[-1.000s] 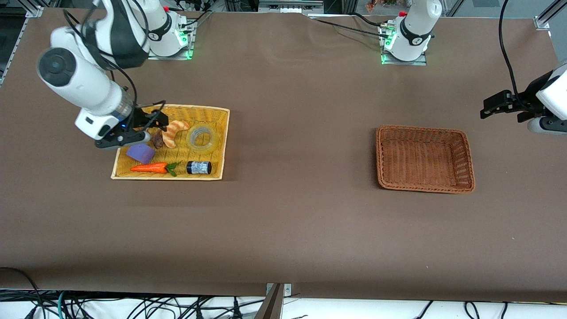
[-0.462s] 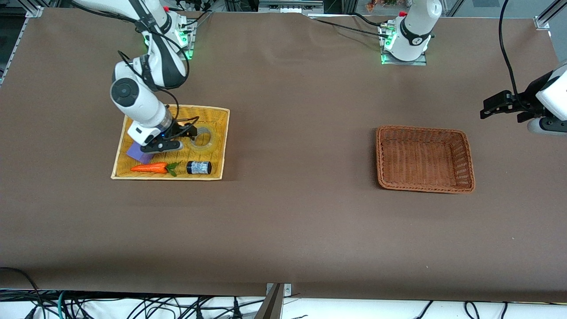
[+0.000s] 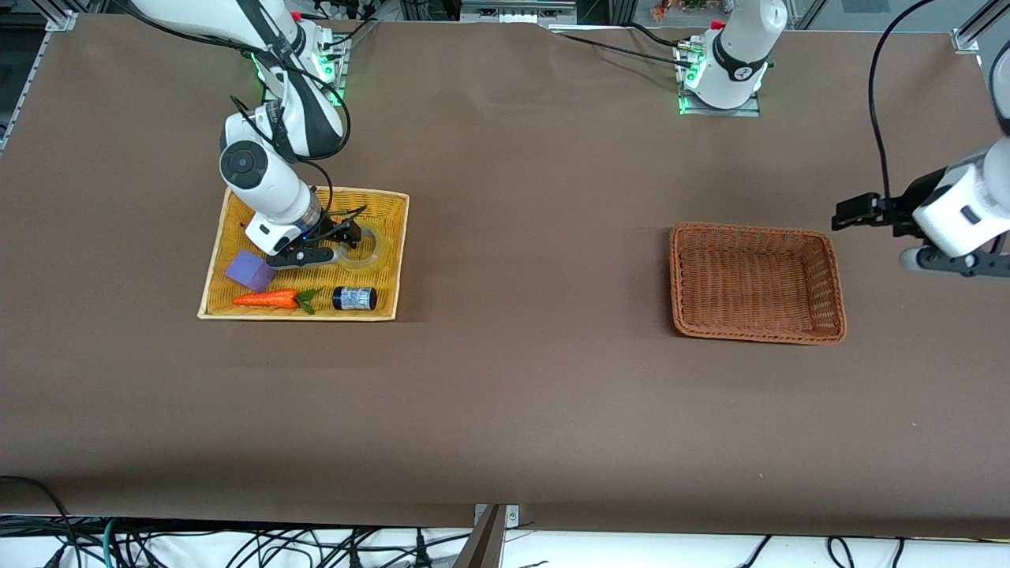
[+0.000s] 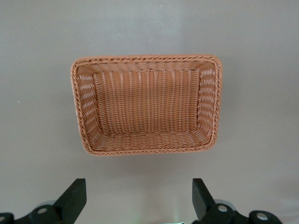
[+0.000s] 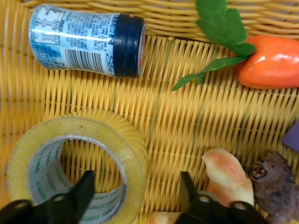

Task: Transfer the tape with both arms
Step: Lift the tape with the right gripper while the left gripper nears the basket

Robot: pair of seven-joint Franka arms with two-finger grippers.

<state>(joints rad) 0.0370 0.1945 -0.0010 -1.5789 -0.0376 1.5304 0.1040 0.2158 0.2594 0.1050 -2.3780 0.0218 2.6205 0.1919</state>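
Note:
The tape (image 3: 379, 246) is a yellowish translucent ring lying flat in the yellow wicker tray (image 3: 398, 268). In the right wrist view the tape (image 5: 133, 156) fills the lower corner. My right gripper (image 3: 349, 237) is low over the tray and open (image 5: 138, 191). One finger sits over the ring's hollow centre and the other outside the ring, so the ring's wall lies between them. My left gripper (image 3: 851, 214) hangs open and empty (image 4: 138, 198) above the table beside the brown basket (image 3: 830, 288).
The tray also holds a small dark jar (image 3: 354, 298) with a blue label (image 5: 84, 41), a toy carrot (image 3: 268, 299), a purple block (image 3: 250, 270), a bread piece (image 5: 226, 177) and a brown bear figurine (image 5: 275, 186). The brown basket (image 4: 88, 116) is empty.
My right gripper has moved across the tray and down onto the tape, straddling its wall. My left arm has shifted toward the brown basket.

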